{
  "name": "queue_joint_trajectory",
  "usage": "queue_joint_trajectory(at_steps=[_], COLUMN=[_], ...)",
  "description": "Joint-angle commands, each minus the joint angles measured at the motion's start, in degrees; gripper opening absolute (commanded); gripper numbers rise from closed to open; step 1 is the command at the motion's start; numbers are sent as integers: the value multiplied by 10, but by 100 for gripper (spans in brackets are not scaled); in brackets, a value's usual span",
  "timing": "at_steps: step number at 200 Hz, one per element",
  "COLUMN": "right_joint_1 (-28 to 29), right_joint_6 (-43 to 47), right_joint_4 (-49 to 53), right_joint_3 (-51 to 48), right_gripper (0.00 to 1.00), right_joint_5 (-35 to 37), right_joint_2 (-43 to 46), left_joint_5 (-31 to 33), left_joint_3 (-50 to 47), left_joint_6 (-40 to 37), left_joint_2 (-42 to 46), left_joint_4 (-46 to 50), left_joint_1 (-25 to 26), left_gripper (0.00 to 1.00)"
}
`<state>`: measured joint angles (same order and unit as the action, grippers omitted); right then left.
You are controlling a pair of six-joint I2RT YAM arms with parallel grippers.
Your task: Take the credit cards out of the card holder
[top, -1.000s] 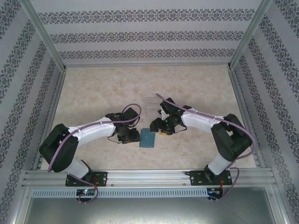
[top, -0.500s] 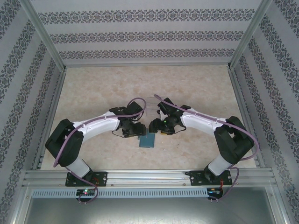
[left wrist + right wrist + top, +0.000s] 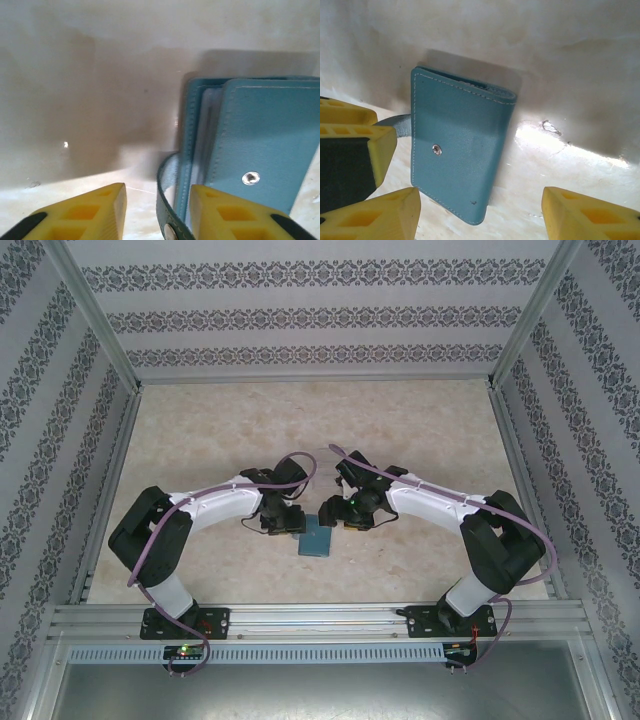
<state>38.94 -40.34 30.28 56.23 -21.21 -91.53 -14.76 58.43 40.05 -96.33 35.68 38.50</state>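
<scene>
Card holder (image 3: pixel 316 538), one, teal, closed: its single closure tab (image 3: pixel 161 200) loops between the parted fingers of the left gripper (image 3: pixel 157 189). The right gripper (image 3: pixel 480 192) gapes wide above it. Both crowd the holder, which lies flat on the table (image 3: pixel 200 430), near centre.

Beneath my jaws a pale marbled tabletop (image 3: pixel 200 440) shines with glare. Ahead and to either side stand walls (image 3: pixel 320 310) papered in floral bands; behind runs an aluminium rail (image 3: pixel 320 615).

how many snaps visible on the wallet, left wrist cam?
2. One snap on the card holder front panel, one on its tab, bottom edge. Others may be hidden.
</scene>
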Motion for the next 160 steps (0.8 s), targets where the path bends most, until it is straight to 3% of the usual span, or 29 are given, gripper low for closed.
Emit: queue_joint_trajectory(at_steps=[1,47,82,124,160], right_joint_1=[9,19,32,52,74], right_joint_6=[-3,1,0,-9,1], right_joint_4=[17,32,44,85,124], right_joint_3=[20,37,56,94,141], right_gripper=[65,65,65,66,73], right_joint_5=[15,24,32,64,95], right_joint_2=[12,7,-3,-38,-83], left_joint_5=[39,43,17,-53,-89], left_joint_3=[-12,-11,-32,-97,-148], left_joint_6=[-6,-12,-5,41,75], left_joint_2=[27,30,41,69,85], left_joint_4=[32,31,9,-74,-144], left_joint_1=[-7,-13,-13,-13,-13], left_gripper=[29,10,2,0,0])
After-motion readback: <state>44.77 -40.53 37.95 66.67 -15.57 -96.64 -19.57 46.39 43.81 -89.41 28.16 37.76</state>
